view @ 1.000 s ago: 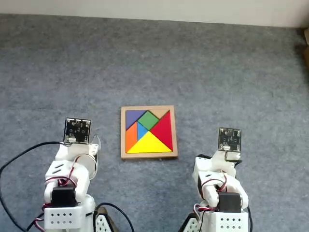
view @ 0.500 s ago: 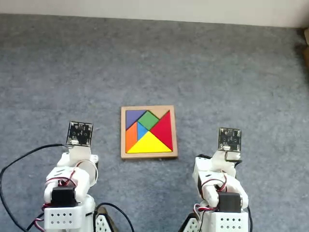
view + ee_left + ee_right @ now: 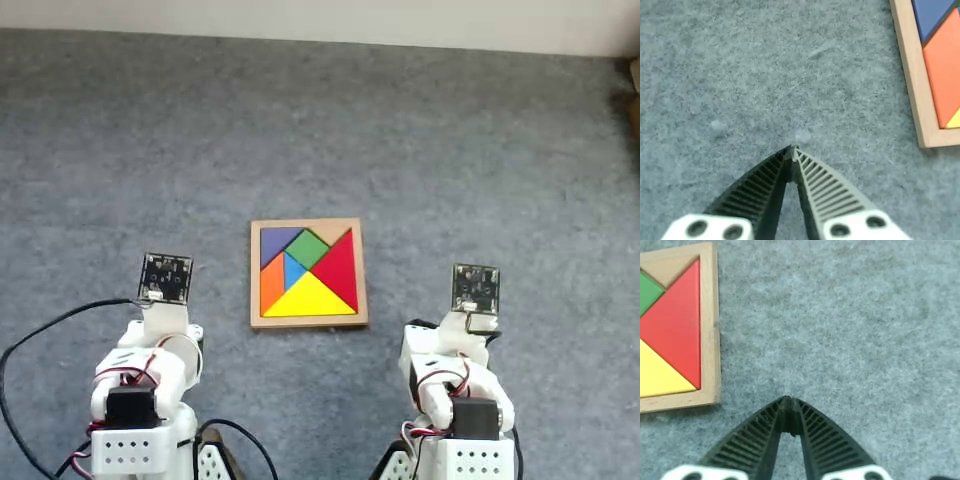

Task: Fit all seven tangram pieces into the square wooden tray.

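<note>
You had the square wooden tray (image 3: 309, 322) in the middle of the high view, flat on the grey desk (image 3: 480, 150), between the two arms and a little up-frame of both. Inside it lay the red triangle (image 3: 338, 265), yellow triangle (image 3: 308, 298), orange piece (image 3: 271, 285), green square (image 3: 309, 248), purple piece (image 3: 277, 243) and small blue piece (image 3: 293, 270). The tan wedge (image 3: 320, 230) along its upper edge could have been bare wood or a seventh piece; I could not tell which.

Your left hand (image 3: 791, 149) was pinched to a point over bare desk, holding nothing, and your right hand (image 3: 788, 400) was the same. The tray sat inward of each — right of the left hand, left of the right. Neither arm looked clearly nearer, so a last press, if that wedge needed one, could have come from either side.
</note>
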